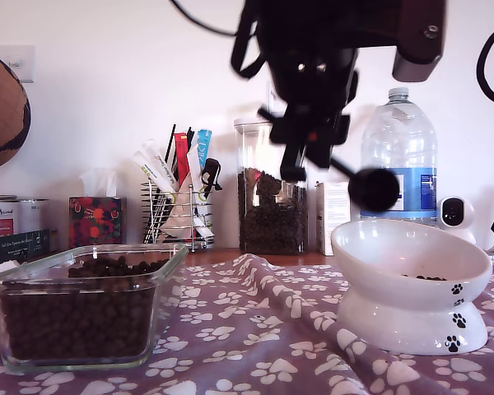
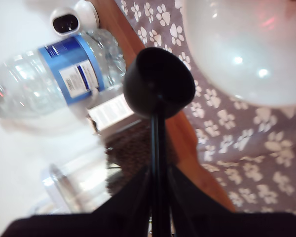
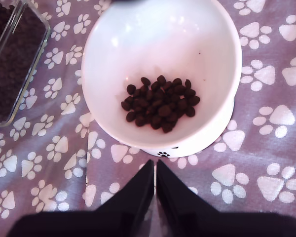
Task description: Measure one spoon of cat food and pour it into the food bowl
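My first gripper (image 2: 158,197) is up in the air above and just behind the food bowl (image 1: 395,255), jaws pinched tight on the long handle of the spoon (image 2: 159,84), and in the exterior view the arm hangs down from the top of the picture with the handle slanting down toward the bowl, so the black cup (image 1: 374,189) sits just over the bowl's back rim. From that arm's own camera I'm looking into the cup's open mouth, and it looks empty. The cat food (image 3: 159,102) is a small dark pile sitting in the middle of the bowl, a bit toward the low side of the tilted rim. My second gripper (image 3: 155,190) hovers above the paw-print cloth (image 3: 266,148) right next to the bowl's pedestal, pointing at the bowl, fingers pressed together with only a hairline slit between them and nothing in them. Left of the bowl in the exterior view there's a square glass dish (image 1: 82,346) full of more kibble, sitting on the same cloth-covered surface. Behind the bowl stand a tall clear canister (image 1: 267,185) of kibble and a big water bottle (image 1: 399,156).
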### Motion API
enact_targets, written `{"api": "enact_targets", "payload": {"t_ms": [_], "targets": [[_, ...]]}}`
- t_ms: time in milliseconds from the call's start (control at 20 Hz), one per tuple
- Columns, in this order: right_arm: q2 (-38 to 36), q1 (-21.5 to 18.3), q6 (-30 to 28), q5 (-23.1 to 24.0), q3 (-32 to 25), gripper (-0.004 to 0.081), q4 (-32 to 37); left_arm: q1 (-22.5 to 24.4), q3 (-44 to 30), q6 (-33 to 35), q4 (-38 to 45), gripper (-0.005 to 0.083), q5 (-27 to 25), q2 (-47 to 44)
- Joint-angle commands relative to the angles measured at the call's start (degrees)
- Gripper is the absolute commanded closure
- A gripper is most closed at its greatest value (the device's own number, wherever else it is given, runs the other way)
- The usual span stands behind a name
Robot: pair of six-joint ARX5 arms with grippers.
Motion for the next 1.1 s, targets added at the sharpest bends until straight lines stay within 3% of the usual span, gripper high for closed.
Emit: {"api": "enact_targets", "payload": {"t_ms": [0, 200, 350, 550, 700, 850, 1050], "targets": [[0.17, 0.11, -0.11, 0.04, 0.74, 0.0782, 0.59, 0.81, 0.26, -7.50, -4.48, 0.0794, 3.54, -2.25], [0.17, 0.11, -0.17, 0.04, 0.74, 0.0782, 0.98, 4.87, 0.26, -23.98, -10.99, 0.0794, 14.03, -5.70], [0.17, 0.11, -0.33, 0.50, 0.74, 0.0782, 1.18, 9.51, 0.26, -35.58, -15.58, 0.0794, 26.18, -8.61], [0.17, 0.11, -0.42, 1.73, 0.74, 0.0782, 1.88, 17.16, 0.24, -45.33, -18.93, 0.0794, 38.91, -11.19], [0.17, 0.11, -1.64, 2.82, 0.74, 0.0782, 2.84, 21.92, 0.17, -47.36, -21.20, 0.0794, 42.80, -12.02], [0.17, 0.11, -1.64, 8.22, 0.74, 0.0779, 4.76, 24.59, -1.42, -48.15, -21.00, 0.0794, 43.87, -13.46], [0.17, 0.11, -2.29, 9.49, 0.74, 0.0779, 8.02, 26.69, -14.36, -51.80, -10.54, 0.0794, 44.06, -22.03]]}}
